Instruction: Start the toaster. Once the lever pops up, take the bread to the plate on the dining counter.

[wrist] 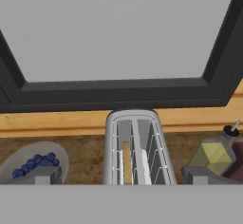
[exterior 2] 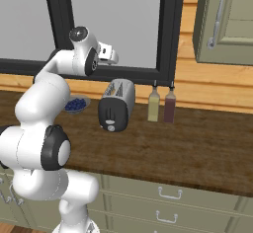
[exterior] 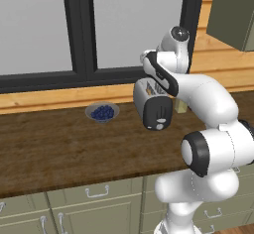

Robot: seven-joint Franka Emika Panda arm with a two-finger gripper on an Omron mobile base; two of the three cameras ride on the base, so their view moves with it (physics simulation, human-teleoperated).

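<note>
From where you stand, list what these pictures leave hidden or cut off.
- Left base view: the arm covers part of the toaster and most of the yellowish bottle.
- Hand view: the toaster's black end face falls below the frame; the bread shows only its top edge in a slot.
- The gripper is cropped to its fingertips.

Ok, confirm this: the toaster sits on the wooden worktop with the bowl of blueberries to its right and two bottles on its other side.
Wrong side. In the right base view the bowl of blueberries sits left of the toaster; the two bottles stand to its right, all on the wooden worktop.
</note>
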